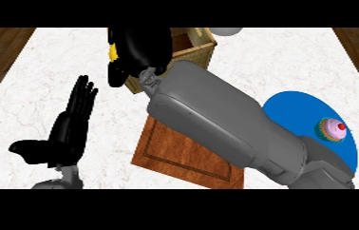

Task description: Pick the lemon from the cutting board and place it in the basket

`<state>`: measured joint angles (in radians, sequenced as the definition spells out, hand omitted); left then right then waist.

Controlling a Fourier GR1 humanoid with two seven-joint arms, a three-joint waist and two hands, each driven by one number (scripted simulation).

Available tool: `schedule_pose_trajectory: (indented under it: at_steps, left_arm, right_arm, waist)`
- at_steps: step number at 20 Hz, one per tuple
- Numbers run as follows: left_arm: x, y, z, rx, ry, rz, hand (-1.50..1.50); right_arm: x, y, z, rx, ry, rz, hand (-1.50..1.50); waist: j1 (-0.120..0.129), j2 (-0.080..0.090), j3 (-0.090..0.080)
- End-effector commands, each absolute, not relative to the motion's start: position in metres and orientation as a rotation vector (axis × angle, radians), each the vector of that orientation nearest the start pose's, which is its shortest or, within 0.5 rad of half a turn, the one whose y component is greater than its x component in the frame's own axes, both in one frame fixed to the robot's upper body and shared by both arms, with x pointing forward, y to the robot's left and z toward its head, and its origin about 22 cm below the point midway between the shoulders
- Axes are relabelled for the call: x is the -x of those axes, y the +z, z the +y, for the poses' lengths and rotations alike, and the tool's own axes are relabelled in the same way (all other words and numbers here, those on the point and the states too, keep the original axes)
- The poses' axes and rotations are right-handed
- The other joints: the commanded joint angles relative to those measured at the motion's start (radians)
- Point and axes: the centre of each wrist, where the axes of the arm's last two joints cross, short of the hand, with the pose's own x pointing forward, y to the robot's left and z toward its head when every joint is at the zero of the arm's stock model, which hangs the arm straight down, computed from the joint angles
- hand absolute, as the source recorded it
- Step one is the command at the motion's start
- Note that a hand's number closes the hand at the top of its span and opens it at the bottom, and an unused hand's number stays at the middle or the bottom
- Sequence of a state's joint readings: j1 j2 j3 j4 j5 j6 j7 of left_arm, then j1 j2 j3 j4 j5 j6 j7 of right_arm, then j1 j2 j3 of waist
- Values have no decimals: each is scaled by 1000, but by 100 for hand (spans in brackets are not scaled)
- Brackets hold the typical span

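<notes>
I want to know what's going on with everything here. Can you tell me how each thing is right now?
right hand: curled round the lemon, over the basket
lemon: held, mostly hidden
basket: upright, open top
left hand: open, resting, fingers up
cutting board: flat, partly under the right forearm
cupcake: upright on the blue plate

Your right hand point(140, 51) curls round the lemon point(112, 52) over the basket point(193, 51) (left hand point(70, 124) rests open).

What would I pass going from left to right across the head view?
Left hand, open and resting → right hand curled round the lemon → basket → blue plate → cupcake.
</notes>
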<state>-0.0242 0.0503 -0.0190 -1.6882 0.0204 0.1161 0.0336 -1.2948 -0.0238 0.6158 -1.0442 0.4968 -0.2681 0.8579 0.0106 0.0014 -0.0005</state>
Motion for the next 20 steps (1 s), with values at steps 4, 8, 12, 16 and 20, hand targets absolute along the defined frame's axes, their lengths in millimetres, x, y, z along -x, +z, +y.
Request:
schedule_pose_trajectory:
  at_steps: [4,8,12,16,20]
  left_arm:
    - [-252,37,237,-80,50,-1667,0]
    - [-247,38,232,-68,38,-1678,0]
    - [-258,29,213,-80,37,-1686,0]
    - [-239,48,225,-72,48,-1672,0]
    - [-243,39,240,-71,44,-1680,0]
  right_arm:
    - [-373,206,24,797,942,-1628,150]
    - [-384,190,22,774,914,-1629,150]
    - [-394,171,15,751,899,-1625,150]
    - [-395,152,-2,744,879,-1632,150]
    - [-413,160,-6,759,832,-1585,150]
  waist:
    - [2,2,0]
    - [4,2,0]
    - [10,5,0]
    - [0,-1,1]
    - [13,4,0]
